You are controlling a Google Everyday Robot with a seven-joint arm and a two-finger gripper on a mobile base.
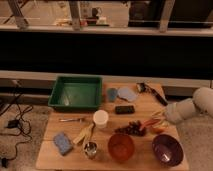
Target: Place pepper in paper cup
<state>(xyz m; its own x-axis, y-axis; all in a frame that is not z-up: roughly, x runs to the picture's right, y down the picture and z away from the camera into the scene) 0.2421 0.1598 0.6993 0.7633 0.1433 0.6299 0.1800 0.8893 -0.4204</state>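
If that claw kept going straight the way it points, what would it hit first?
Probably the table or something on it, below the claw at the right side; grapes lie beyond. Depth is unclear.

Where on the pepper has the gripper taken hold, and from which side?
Toward the right end of the pepper, from above, gripping across its thin width. It is slim, and the grapes lie below its left end. The gripper holds it above the table.
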